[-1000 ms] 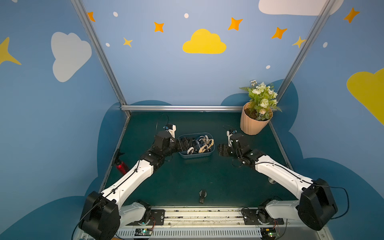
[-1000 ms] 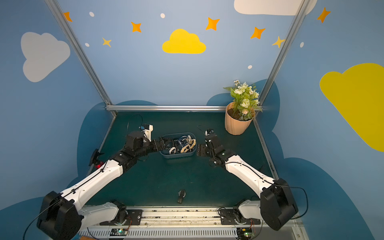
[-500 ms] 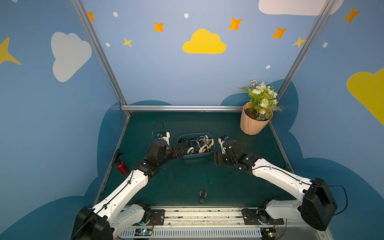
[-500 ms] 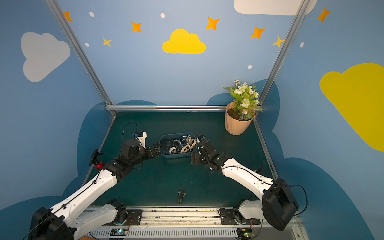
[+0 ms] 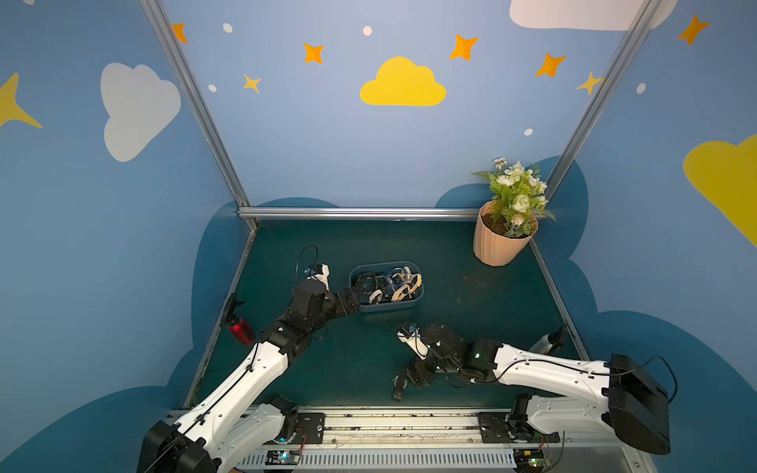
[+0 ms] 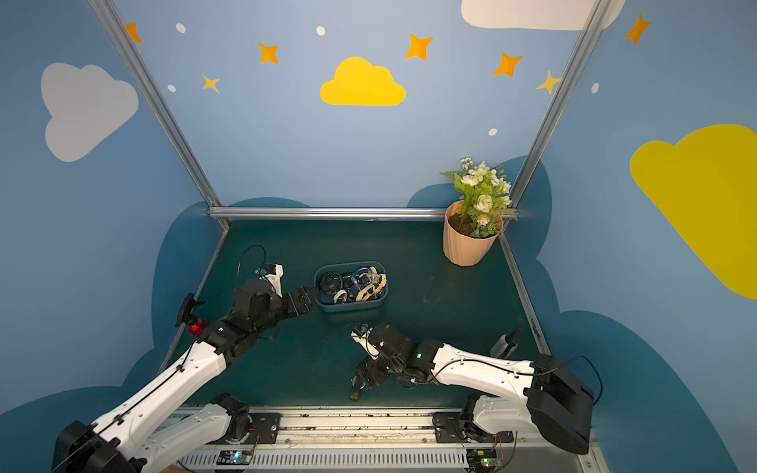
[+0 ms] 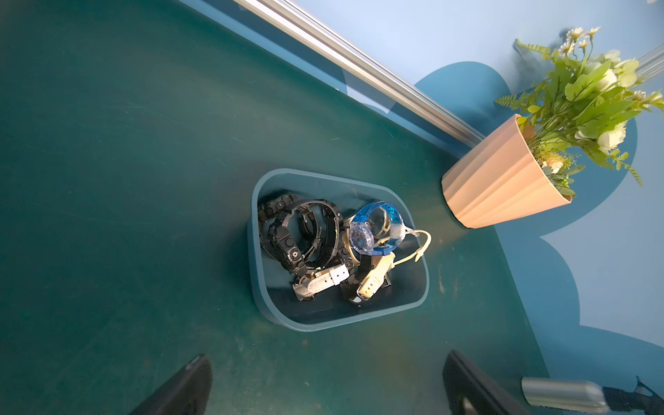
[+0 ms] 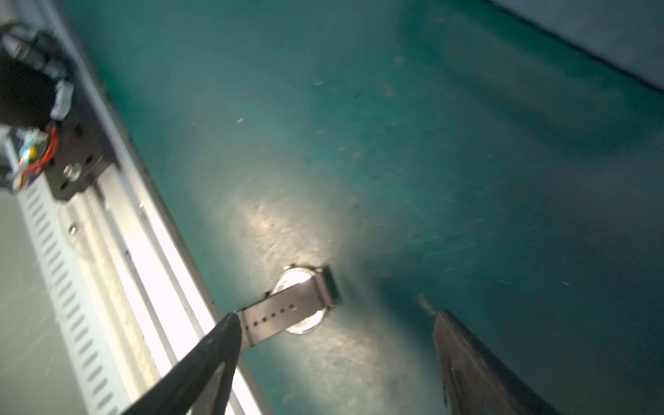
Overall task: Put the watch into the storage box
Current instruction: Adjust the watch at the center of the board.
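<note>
A watch [image 8: 298, 305] with a round silver case and a grey holed strap lies on the green table near the front rail, also seen in both top views [image 5: 399, 389] [image 6: 355, 391]. My right gripper [image 8: 336, 318] hangs open just over it [image 5: 411, 379] [image 6: 363, 379]. The watch lies between the fingers, nearer one, whose tip overlaps the strap's end. The blue-grey storage box [image 5: 389, 308] [image 6: 352, 308] [image 7: 323, 325] sits mid-table and holds several watches. My left gripper [image 7: 327, 359] is open and empty, just left of the box [image 5: 353, 301] [image 6: 310, 297].
A peach flower pot [image 5: 502, 245] with flowers stands at the back right corner. A red bottle [image 5: 241, 329] lies by the left table edge and a silver bottle [image 5: 547, 343] by the right edge. The metal front rail [image 5: 389, 424] runs close in front of the watch.
My right arm has swung from beside the box to the table's front and down over the watch. My left gripper has drawn back a little from the box. Both stay open.
</note>
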You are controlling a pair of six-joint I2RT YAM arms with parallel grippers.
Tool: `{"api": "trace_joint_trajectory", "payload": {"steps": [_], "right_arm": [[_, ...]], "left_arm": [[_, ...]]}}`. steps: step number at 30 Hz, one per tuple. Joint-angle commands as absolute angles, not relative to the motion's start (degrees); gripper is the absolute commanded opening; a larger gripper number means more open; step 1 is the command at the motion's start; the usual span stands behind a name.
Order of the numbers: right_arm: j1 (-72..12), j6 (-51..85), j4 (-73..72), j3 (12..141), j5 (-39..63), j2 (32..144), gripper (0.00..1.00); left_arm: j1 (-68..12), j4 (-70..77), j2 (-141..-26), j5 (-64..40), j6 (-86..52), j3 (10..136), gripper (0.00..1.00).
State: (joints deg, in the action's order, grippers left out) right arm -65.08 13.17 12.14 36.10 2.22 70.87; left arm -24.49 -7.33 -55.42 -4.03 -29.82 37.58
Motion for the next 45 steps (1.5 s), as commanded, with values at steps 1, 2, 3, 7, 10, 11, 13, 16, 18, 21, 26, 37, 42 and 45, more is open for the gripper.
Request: {"api": "trace_joint_trajectory", "payload": {"steps": [1,2,3,7,10,11,13,16,18,21,26,37,42,45], "right_arm": [[-68.23,8.97,9.38,35.44,2.76,72.72,0.86],[-69.36,8.35,9.37,35.65,2.4,73.84,0.85],[-70.07,7.84,9.4,35.81,2.19,74.88,0.85],[-72.1,6.95,9.41,37.16,1.82,79.76,0.85],[-72.59,6.98,8.76,37.87,2.02,82.43,0.85],[-72.62,7.14,8.66,37.96,1.81,83.22,0.85],[-72.55,7.63,8.27,37.98,0.79,84.16,0.85],[-72.21,8.33,8.03,38.15,-1.14,85.21,0.85],[-71.61,8.79,7.91,38.18,-1.52,85.89,0.84],[-70.29,9.77,7.3,38.2,-1.79,86.39,0.83],[-67.57,10.66,7.21,38.22,-2.17,86.44,0.78],[-60.15,13.0,7.89,39.7,-1.31,85.03,0.75],[-60.12,12.3,9.98,41.51,-2.5,83.38,0.78],[-60.05,12.53,11.64,42.39,-3.0,82.47,0.78]], "left_arm": [[-24.35,-8.38,-54.61,-2.71,-29.41,37.44,1.0],[-24.31,-8.45,-54.66,-2.65,-29.32,37.43,1.0],[-24.34,-8.6,-54.66,-2.64,-29.32,37.36,1.0],[-24.35,-8.94,-54.45,-2.54,-29.31,37.36,1.0],[-24.43,-9.23,-54.07,-2.4,-29.33,37.35,1.0],[-24.29,-9.47,-53.88,-2.29,-29.25,37.35,1.0],[-24.28,-9.8,-53.51,-1.98,-29.01,37.4,1.0],[-24.34,-10.02,-52.93,-1.45,-28.89,37.32,1.0],[-24.27,-10.08,-52.69,-1.16,-28.76,37.34,1.0],[-24.26,-10.02,-52.64,-1.07,-28.69,37.37,1.0],[-24.3,-9.93,-52.99,-1.13,-28.73,37.39,1.0],[-24.3,-9.49,-53.79,-1.23,-28.69,37.61,1.0],[-24.26,-9.58,-53.98,-1.27,-28.66,37.68,1.0],[-24.27,-9.67,-54.02,-1.17,-28.61,37.7,1.0]]}}
